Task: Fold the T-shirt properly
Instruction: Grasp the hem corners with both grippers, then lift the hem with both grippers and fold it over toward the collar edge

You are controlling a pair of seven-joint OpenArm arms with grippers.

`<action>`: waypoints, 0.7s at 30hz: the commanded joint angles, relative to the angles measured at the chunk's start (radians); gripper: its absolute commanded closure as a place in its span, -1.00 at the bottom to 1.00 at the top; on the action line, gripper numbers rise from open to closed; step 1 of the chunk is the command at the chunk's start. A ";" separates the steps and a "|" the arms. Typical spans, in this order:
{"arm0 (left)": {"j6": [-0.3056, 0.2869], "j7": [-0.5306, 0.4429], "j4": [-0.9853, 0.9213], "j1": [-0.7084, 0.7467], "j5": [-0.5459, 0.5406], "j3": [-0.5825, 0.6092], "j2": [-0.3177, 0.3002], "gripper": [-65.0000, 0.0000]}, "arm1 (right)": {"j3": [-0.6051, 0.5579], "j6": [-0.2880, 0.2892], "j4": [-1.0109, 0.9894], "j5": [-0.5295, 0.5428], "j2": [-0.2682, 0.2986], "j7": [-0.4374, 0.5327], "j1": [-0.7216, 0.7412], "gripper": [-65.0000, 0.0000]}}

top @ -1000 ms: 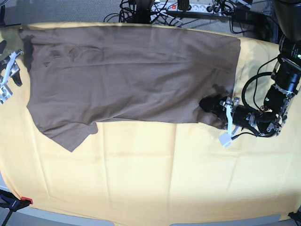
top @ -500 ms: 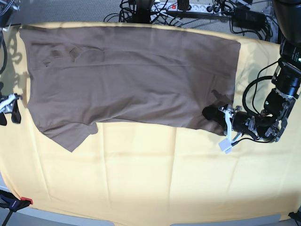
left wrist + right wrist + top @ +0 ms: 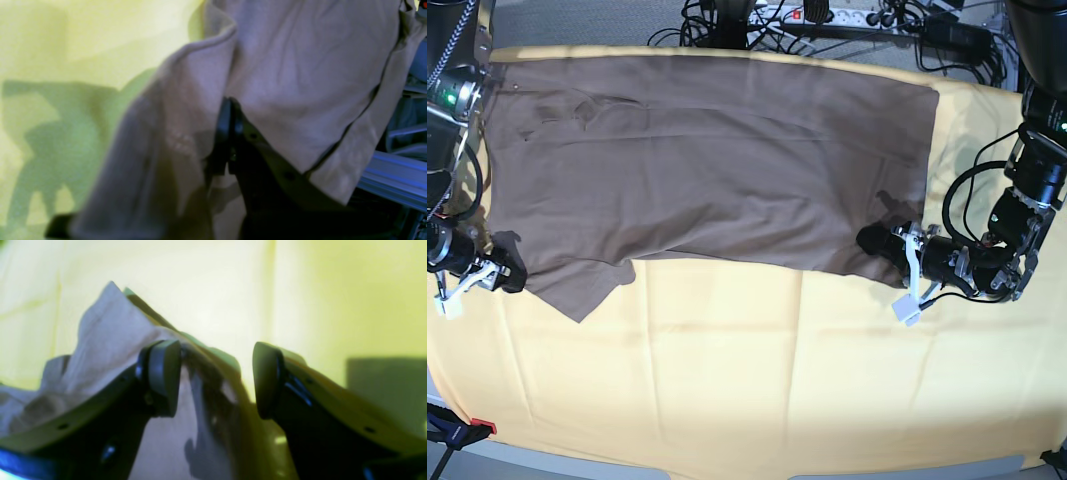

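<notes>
The taupe T-shirt (image 3: 707,160) lies spread flat on the yellow cloth (image 3: 727,380), with one sleeve pointing to the lower left. My left gripper (image 3: 867,241) is at the shirt's lower right corner. In the left wrist view the left gripper (image 3: 228,133) is shut on the fabric (image 3: 300,66), which drapes over it. My right gripper (image 3: 512,278) is at the shirt's lower left edge beside the sleeve. In the right wrist view the right gripper (image 3: 215,380) is open, with a raised fold of the shirt (image 3: 106,333) against one of its fingers (image 3: 163,376).
Cables and a power strip (image 3: 827,15) lie behind the table's far edge. A clamp (image 3: 457,430) grips the cloth at the front left corner. An aluminium rail (image 3: 393,176) shows in the left wrist view. Bare yellow cloth covers the table's front half.
My right arm has moved from the far left corner down to the shirt's lower left edge near the sleeve. My left gripper has stayed at the lower right corner.
</notes>
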 commanded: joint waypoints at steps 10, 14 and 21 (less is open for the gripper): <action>-0.006 -0.032 0.010 -0.034 0.029 -0.009 -0.019 1.00 | 0.003 0.004 0.010 -0.044 -0.018 0.116 0.028 0.79; -0.006 -0.125 0.010 -0.034 0.123 -0.010 -0.020 1.00 | 0.003 -0.001 0.010 -0.135 -0.022 0.214 0.040 1.00; -0.006 -0.272 0.010 -0.034 0.284 -0.066 0.008 1.00 | 0.003 -0.071 0.010 -0.268 -0.029 0.309 0.098 1.00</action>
